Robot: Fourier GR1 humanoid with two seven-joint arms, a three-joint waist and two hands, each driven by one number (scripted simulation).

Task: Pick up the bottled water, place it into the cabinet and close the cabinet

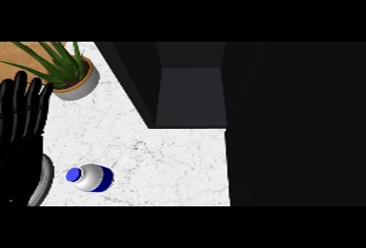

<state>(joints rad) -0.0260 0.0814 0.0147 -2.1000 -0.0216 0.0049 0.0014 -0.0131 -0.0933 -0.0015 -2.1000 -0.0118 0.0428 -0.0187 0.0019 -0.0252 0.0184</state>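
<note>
While bottled water [90,178] stands near counter's [172,155] front edge | left hand [22,126] fingers straight, unladen | cabinet [190,97] open

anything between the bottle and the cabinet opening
Nothing visible. Bare counter lies between the bottle and the open cabinet. The plant stands off to the left of that path, and the left robot hand rests at the left edge.

left hand [22,121] cut at left edge

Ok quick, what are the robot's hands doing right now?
Left hand: open, fingers straight up at the view's left edge, holding nothing.
Right hand: not in view.
</note>
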